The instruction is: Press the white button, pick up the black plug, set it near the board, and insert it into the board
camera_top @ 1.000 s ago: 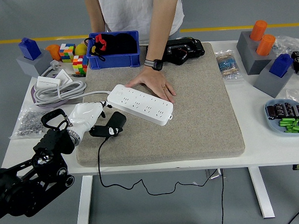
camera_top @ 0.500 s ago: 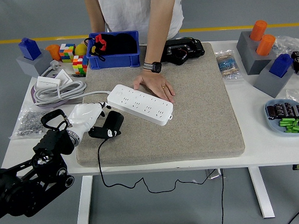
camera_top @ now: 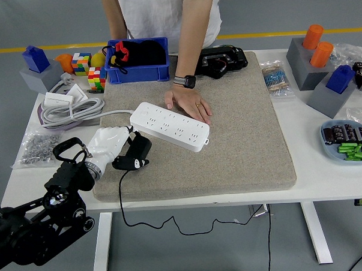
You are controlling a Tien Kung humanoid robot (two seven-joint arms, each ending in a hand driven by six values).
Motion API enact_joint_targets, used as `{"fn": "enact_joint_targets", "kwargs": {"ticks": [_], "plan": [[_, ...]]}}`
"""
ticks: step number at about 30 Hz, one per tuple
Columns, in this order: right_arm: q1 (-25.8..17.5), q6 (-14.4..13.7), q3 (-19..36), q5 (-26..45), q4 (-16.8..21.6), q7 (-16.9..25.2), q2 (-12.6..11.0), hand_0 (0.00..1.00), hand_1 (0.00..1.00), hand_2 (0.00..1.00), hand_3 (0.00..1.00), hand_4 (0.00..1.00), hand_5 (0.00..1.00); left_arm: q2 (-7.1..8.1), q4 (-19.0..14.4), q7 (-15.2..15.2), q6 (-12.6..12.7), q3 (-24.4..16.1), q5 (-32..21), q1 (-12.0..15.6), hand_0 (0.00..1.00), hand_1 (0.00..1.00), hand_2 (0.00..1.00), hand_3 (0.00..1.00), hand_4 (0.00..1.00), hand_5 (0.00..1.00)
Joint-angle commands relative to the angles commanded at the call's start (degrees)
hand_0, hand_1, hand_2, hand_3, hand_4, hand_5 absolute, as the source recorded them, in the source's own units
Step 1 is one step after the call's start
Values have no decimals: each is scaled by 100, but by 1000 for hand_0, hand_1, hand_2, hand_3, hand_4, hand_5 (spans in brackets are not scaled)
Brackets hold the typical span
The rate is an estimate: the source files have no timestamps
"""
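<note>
We see our white left hand [camera_top: 112, 144] clamped on the chunky black plastic plug [camera_top: 134, 154], its thin black cord trailing off the counter [camera_top: 327, 180]. It sits just beside the long white power board [camera_top: 170, 126], which a person's hand [camera_top: 188, 104] steadies.

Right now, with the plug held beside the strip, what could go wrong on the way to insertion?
The left hand holds the black plug tilted, so its prongs may miss the sockets of the white power strip. The person's hand rests on the strip's far side and could be bumped. The black cord hanging off the mat might drag.
</note>
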Motion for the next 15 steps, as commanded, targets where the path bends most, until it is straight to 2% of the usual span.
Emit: {"fn": "enact_joint_targets", "kwargs": {"ticks": [1, 2, 7, 8, 13, 14, 15], "plan": [[-1, -1, -2, 0, 1, 1, -1, 594, 511, 523, 533, 679, 364, -2, 6, -9, 35, 12, 4, -2, 266, 453, 483, 678, 884, 276], [-1, -2, -2, 0, -1, 2, 0, 595, 511, 522, 533, 679, 364, -3, 13, -26, 73, 22, 5, -4, 195, 335, 413, 603, 778, 83], [2, -7, -13, -3, 1, 8, 1, 595, 511, 522, 533, 679, 364, -12, 68, -125, 187, 32, -49, -17, 195, 335, 413, 603, 778, 83], [5, -9, -9, -7, -1, 10, 4, 595, 511, 522, 534, 678, 364, -15, 86, -134, 192, 40, -59, -26, 158, 274, 338, 587, 588, 2], [10, -17, -3, -12, -2, 18, 8, 595, 511, 522, 534, 678, 364, -20, 168, -203, 252, 80, -82, -53, 158, 274, 338, 587, 588, 2], [10, -18, -3, -12, -2, 19, 7, 595, 511, 522, 531, 674, 365, -24, 193, -194, 240, 93, -80, -61, 139, 227, 283, 520, 442, 2], [10, -18, -3, -14, -4, 19, 7, 595, 511, 522, 531, 674, 365, -28, 217, -188, 229, 104, -77, -68, 139, 227, 283, 520, 442, 2]]}}
